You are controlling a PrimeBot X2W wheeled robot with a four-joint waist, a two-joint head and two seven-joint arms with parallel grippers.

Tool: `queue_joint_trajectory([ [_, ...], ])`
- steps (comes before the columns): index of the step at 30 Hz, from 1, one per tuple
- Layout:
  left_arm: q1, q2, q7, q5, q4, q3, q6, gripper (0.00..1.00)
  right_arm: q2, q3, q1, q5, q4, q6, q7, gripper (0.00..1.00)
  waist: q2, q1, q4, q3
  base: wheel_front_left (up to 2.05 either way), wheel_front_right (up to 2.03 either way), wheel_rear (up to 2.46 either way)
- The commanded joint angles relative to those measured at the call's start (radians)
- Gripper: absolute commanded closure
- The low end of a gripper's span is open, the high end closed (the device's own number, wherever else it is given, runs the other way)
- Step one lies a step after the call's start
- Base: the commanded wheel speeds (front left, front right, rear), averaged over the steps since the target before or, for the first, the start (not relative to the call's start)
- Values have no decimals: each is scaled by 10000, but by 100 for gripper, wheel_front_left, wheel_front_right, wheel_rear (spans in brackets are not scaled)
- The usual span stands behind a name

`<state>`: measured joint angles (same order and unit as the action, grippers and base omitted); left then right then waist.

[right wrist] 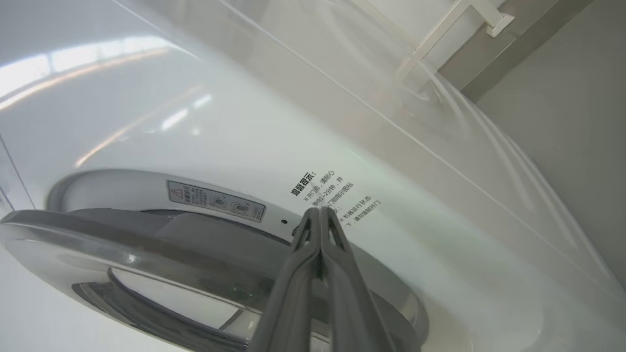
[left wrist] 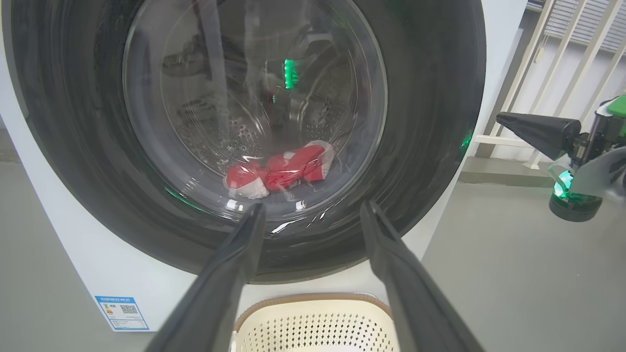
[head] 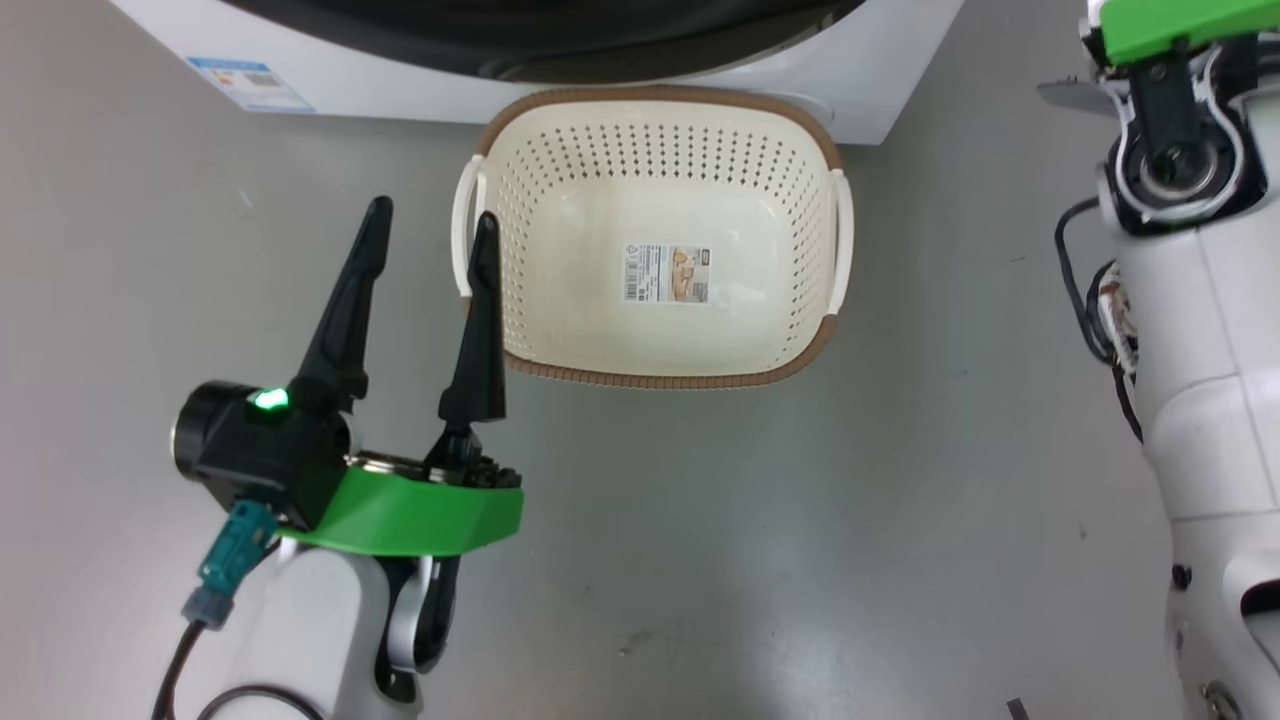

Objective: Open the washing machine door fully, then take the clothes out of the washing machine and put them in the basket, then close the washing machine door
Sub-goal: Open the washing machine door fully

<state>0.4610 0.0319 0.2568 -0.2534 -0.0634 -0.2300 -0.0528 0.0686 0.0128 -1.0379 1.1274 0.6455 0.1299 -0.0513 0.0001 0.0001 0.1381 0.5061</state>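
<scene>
From the head, my left gripper [head: 433, 212] hung wide open and empty just left of the basket [head: 650, 95], which stood right in front of the washer [head: 880, 80]. At my left wrist, the door [left wrist: 430, 122] looked closed, the clothes [left wrist: 283, 168] lying behind its glass. At my right wrist, my right gripper [right wrist: 318, 212] was pinched shut on nothing, tips by the door's edge.

The washing machine door [left wrist: 430, 146] stands before the clothes [left wrist: 288, 168]; the basket [head: 660, 150] lies open-topped.
</scene>
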Motion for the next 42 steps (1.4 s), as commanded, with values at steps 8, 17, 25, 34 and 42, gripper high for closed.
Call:
queue_joint_trajectory([
  [8, 226, 183, 49, 167, 246, 193, -34, 0, -125, -147, -1168, 1319, 167, 8, 1990, 100, -1, 0, 198, 432, 0, 0, 0],
  [17, 327, 183, 49, 101, 160, 87, -46, 0, -8, -321, -2081, 1921, 663, 8, 3684, 100, -1, 0, 324, 835, 0, 0, 0],
  [25, 404, 183, 49, 37, 96, -68, -94, 0, -46, -267, -2799, 2188, 1107, 8, 4839, 100, -1, 0, 456, 1022, 0, 0, 0],
  [34, 382, 183, 49, -74, -44, -93, -56, 0, -115, -43, -2862, 2285, 1236, 8, 5541, 100, -1, 0, 452, 922, 0, 0, 0],
  [42, 359, 183, 49, -60, -138, -36, -47, 0, -151, 155, -2412, 2391, 899, 8, 5874, 100, -1, 0, 338, 740, 0, 0, 0],
])
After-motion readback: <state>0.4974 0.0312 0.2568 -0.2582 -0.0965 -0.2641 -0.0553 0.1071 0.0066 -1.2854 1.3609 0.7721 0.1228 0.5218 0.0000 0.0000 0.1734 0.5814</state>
